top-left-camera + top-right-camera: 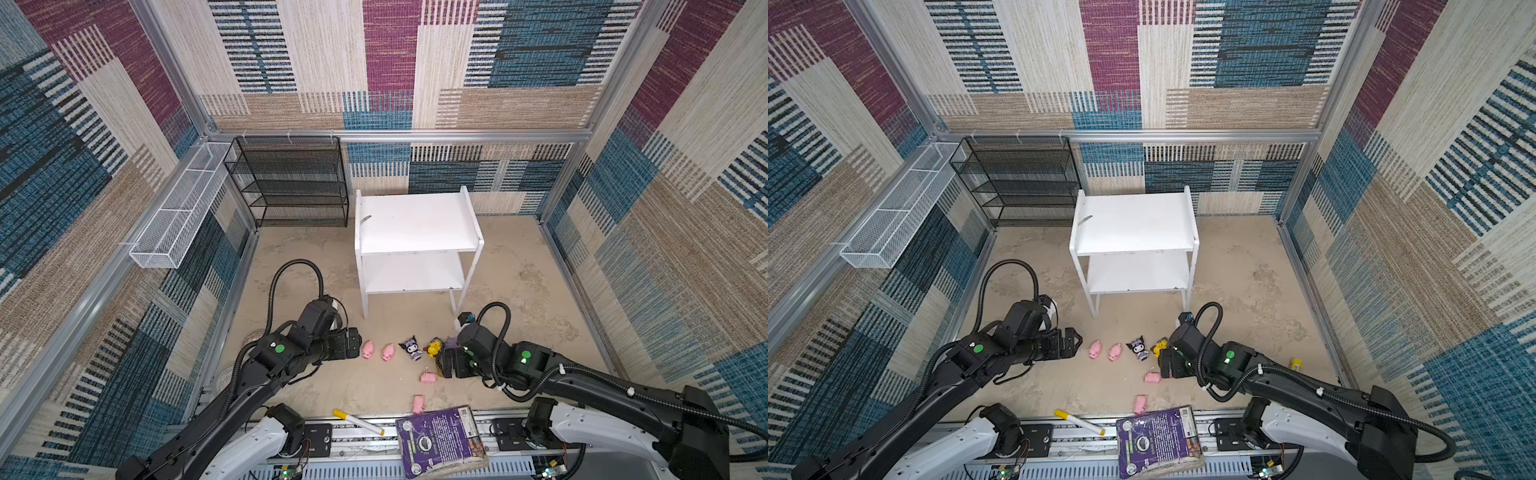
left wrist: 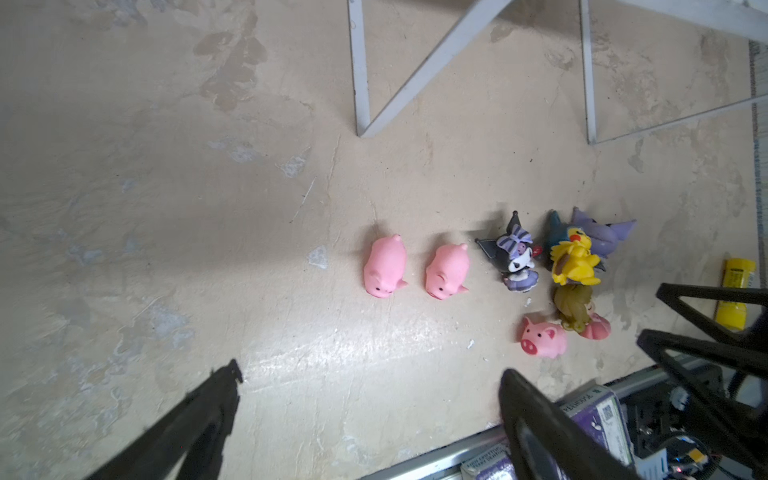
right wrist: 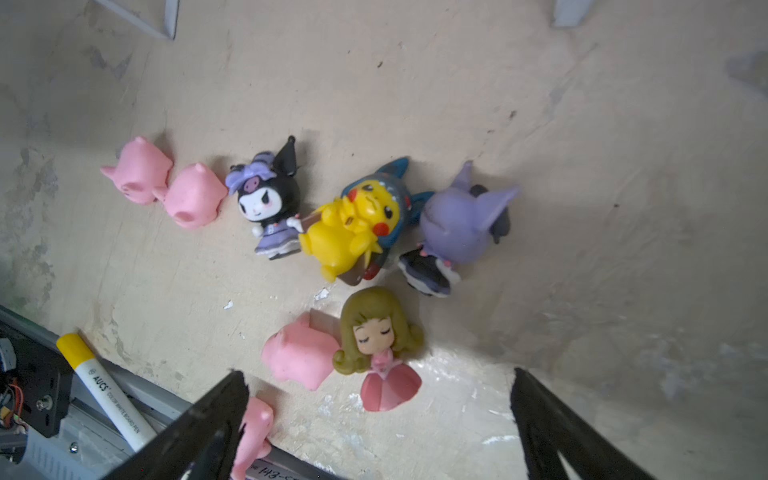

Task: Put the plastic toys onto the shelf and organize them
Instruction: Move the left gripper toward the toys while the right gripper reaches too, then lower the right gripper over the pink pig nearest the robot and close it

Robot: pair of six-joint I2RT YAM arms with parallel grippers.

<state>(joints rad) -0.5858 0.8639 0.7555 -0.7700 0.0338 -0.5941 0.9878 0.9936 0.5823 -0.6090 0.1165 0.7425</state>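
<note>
The left gripper point(image 2: 370, 415) and right gripper point(image 3: 376, 432) both gape wide and hold nothing, the right one's fingers point(image 3: 199, 428) flanking the blonde girl point(image 3: 380, 345) without touching her.

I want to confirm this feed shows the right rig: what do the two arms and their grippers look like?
The left arm and right arm are black with white base links, each marked by a round green sticker and carrying a ribbed black hose. White ties clip the right arm's hose. The fingers are black and taper to points.
</note>
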